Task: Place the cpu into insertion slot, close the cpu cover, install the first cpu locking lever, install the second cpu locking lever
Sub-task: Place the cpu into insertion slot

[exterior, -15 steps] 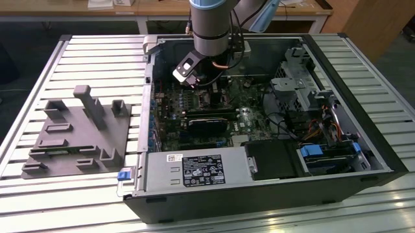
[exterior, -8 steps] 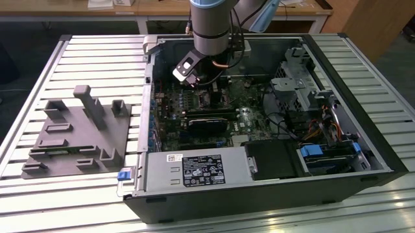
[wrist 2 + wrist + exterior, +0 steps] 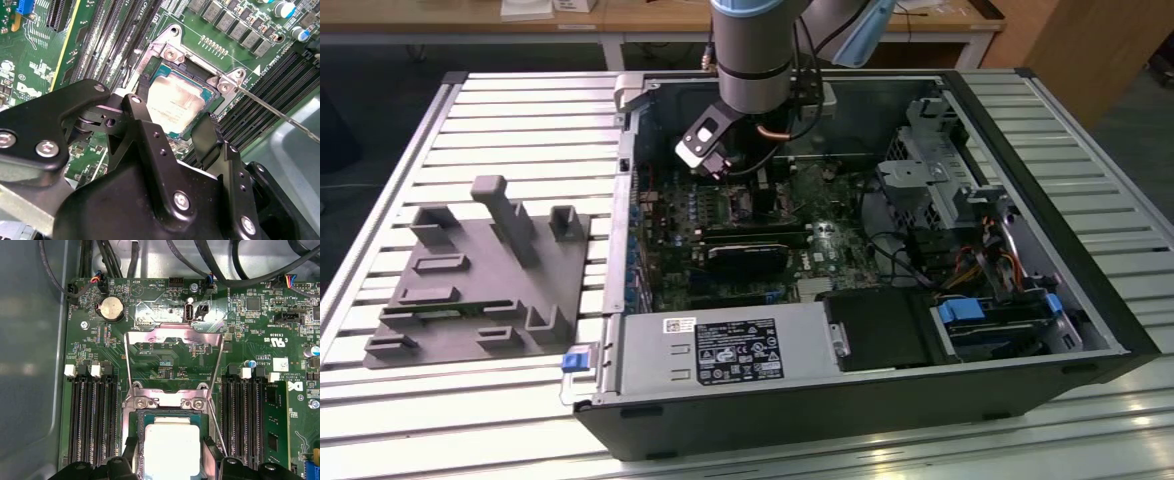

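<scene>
Hand (image 3: 173, 109): fingers (image 3: 206, 137) fully open over the cpu (image 3: 172, 446), which sits in the insertion slot (image 3: 194, 73).

The cpu, by judgement: light, rigid, slick metal top, likely fragile underneath. You should hold it by the edges only.

The cpu cover (image 3: 150, 335): hinged up, open.

Writing: power supply label (image 3: 734, 352), at 6 o'clock from the hand in the exterior view. Print too small to read.
</scene>
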`<state>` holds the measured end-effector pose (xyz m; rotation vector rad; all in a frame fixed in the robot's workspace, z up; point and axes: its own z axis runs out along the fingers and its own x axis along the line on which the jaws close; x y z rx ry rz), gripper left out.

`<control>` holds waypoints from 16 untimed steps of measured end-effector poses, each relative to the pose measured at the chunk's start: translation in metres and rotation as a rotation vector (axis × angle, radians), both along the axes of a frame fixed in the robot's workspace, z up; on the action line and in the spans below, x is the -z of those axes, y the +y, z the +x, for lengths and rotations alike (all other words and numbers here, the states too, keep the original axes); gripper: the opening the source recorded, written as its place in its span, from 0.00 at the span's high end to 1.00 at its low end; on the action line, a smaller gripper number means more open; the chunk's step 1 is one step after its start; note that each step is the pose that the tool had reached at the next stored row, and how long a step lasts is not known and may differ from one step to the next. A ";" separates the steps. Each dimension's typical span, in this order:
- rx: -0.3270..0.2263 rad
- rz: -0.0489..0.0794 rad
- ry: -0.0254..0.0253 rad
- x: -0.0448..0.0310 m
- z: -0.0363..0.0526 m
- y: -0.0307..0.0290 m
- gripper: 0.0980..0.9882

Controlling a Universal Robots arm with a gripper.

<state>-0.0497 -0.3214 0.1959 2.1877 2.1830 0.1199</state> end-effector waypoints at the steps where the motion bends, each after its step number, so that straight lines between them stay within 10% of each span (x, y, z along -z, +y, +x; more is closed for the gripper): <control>1: 0.000 0.000 0.0000 0.0001 0.0000 0.0000 0.42; 16: 0.000 0.001 -0.0003 0.0002 0.0000 0.0001 0.52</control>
